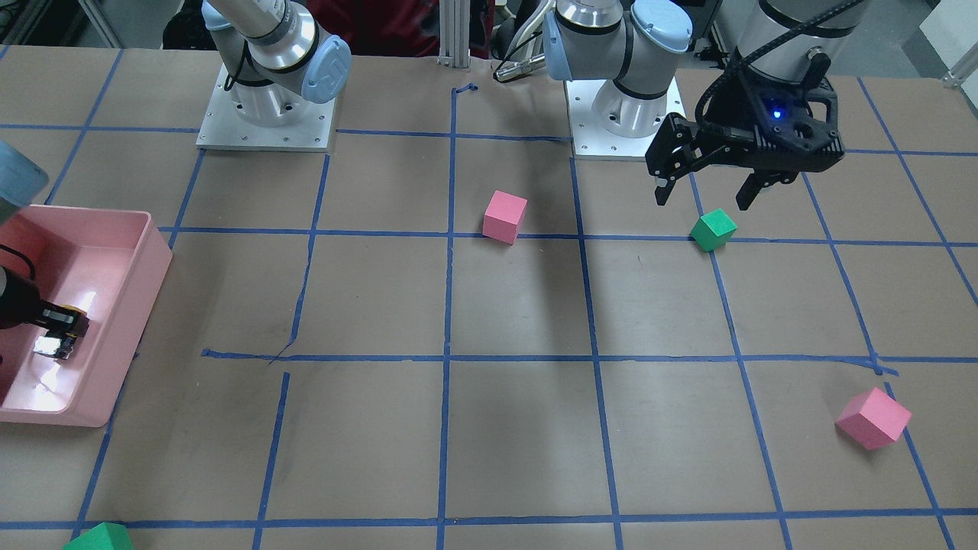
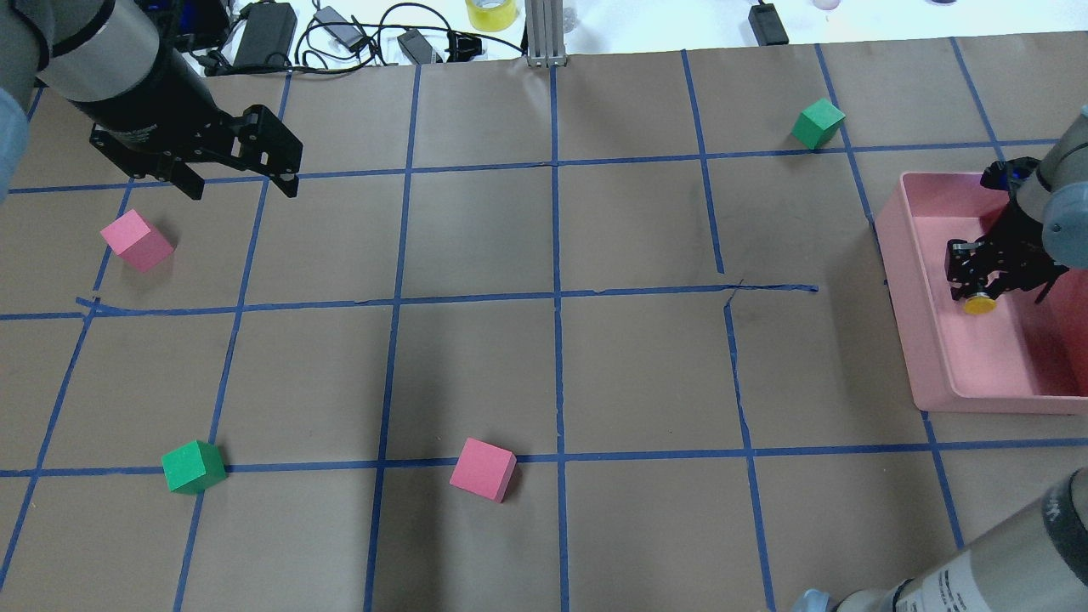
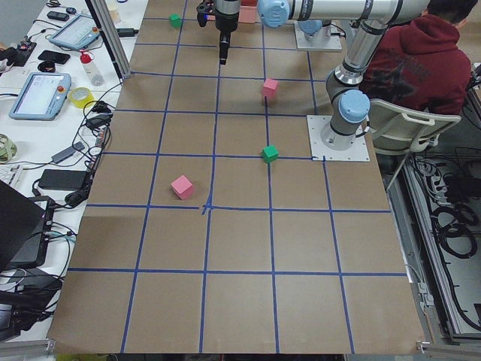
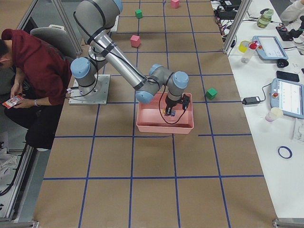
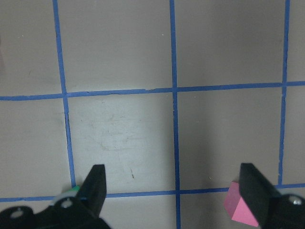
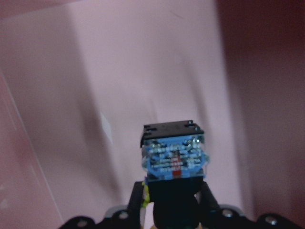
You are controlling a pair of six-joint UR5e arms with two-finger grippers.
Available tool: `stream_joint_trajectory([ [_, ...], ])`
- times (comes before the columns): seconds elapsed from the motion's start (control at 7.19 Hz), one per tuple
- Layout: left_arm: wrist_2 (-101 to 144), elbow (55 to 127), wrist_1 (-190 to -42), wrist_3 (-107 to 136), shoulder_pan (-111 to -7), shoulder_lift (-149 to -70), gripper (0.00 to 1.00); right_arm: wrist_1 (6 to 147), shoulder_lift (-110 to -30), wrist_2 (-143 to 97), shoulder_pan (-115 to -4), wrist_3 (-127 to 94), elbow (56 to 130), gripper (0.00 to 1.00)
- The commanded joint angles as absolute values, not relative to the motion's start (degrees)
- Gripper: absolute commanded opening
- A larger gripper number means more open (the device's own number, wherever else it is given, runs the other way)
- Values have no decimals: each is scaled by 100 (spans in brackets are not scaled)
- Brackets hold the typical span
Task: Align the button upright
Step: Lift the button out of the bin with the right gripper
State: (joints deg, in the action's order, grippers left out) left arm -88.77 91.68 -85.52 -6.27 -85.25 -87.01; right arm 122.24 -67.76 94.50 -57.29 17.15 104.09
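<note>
"Since I only have the cameras, tell me if you read this as I do: my right gripper [image 2: 979, 285] is closed on the button [image 6: 174, 160], inside the pink bin [image 2: 926, 357] at the right edge of the overhead view."

"Agreed. Which way does it lie?"

"On the right wrist view its long axis runs up the frame, out from between the fingers [image 6: 208, 199]. The black body is pinched low, and the blue-grey end with the red mark is farthest out. From overhead the yellow cap [image 2: 979, 304] shows at the lower side of the gripper. So I judge it isn't standing cap-up yet, and the coming move is a wrist turn, then a set-down on the bin floor."

"Room for that?"

"The bin's left wall in the overhead view is near the gripper. More bare floor lies toward the bottom of that frame. Whether the button touches the floor, I cannot tell."

"And the other arm?"

"My left gripper [image 1: 703, 200] hangs with its jaws wide and empty at the upper right of the front view. It sits just above a green cube [image 1: 713, 229] in that frame, well apart from the bin. Only the right arm is placed for this."
</note>
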Motion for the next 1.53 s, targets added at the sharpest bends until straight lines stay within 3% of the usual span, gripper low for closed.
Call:
stream_joint_trajectory([
  [0.0, -8877, 9167, -8552, -633, -8525, -8701, 100, 12173, -7179, 9071, -5757, 1679, 10380, 0],
  [0.56, -8877, 9176, -8552, -633, -8525, -8701, 100, 11804, -7391, 8789, -6307, 1688, 9099, 0],
  [1.11, -8877, 9167, -8552, -633, -8525, -8701, 100, 11812, -7313, 8789, -8422, 356, 9097, 0],
  [1.39, -8877, 9176, -8552, -633, -8517, -8701, 100, 11935, -6797, 8746, -9374, -620, 9088, 0],
])
